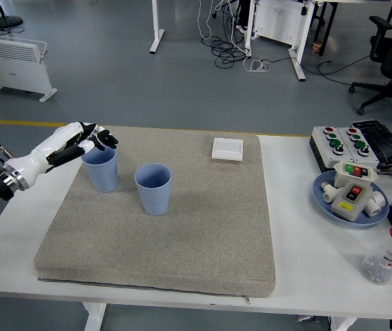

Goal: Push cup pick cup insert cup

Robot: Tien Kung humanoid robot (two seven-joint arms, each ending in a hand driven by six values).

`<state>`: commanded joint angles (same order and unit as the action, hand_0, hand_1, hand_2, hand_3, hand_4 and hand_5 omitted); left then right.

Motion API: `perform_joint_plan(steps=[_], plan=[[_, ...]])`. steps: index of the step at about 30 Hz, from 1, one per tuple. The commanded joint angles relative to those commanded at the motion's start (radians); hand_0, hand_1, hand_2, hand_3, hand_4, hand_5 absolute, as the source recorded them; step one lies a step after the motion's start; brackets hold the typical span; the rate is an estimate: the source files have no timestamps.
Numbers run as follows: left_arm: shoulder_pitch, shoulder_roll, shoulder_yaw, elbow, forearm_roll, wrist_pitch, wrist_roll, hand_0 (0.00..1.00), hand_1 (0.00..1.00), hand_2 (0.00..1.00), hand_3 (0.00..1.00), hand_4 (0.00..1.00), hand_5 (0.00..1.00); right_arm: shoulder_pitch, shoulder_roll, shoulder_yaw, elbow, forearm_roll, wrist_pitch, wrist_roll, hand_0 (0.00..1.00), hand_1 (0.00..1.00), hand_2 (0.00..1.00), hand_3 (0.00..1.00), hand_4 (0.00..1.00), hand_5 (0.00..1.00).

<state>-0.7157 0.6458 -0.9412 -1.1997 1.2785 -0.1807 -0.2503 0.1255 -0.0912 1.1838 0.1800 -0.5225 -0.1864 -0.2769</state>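
A white table point(299, 255) carried a large grey-beige mat point(182, 227) that covered most of its left and middle. On the mat stood two blue ribbed cups, both upright and open at the top. The left cup point(103, 171) stood near the mat's far left corner; the second cup point(154, 189) stood just beside it to the right and slightly nearer the table's front edge, with a narrow gap between them.

The robot's left hand point(85, 140) came in from the left edge on a white forearm and was held above the rim of the left cup. Its dark fingers point(101, 140) were bunched and curled downward over the cup's far right rim. Whether the fingertips actually gripped the rim, or touched it at all, could not be told. The second cup lay well clear of the hand, to its right and lower in the view. The right hand did not appear.

A small white square box point(227, 149) lay at the mat's far edge, well apart from both cups. Off the mat on the right stood a blue plate point(324, 196) bearing a switch box and white fittings, a button panel point(337, 143) behind it, and a clear bottle with a red cap point(389, 254) near the front right corner.
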Motion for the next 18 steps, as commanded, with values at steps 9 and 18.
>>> perform_joint_plan(steps=[9, 18], plan=[[-0.236, -0.030, 0.228, -0.047, 0.173, -0.065, 0.203, 0.911, 0.920, 0.998, 0.950, 0.971, 0.736, 0.000, -0.002, -0.019, 0.000, 0.029, -0.003, 0.000, 0.723, 0.652, 0.669, 0.586, 0.125, 0.503], [-0.385, -0.145, 0.451, 0.134, 0.216, -0.086, 0.233, 0.998, 0.993, 0.998, 0.998, 0.998, 0.631, -0.003, -0.003, -0.031, 0.000, 0.039, -0.002, 0.001, 0.723, 0.652, 0.670, 0.586, 0.125, 0.504]])
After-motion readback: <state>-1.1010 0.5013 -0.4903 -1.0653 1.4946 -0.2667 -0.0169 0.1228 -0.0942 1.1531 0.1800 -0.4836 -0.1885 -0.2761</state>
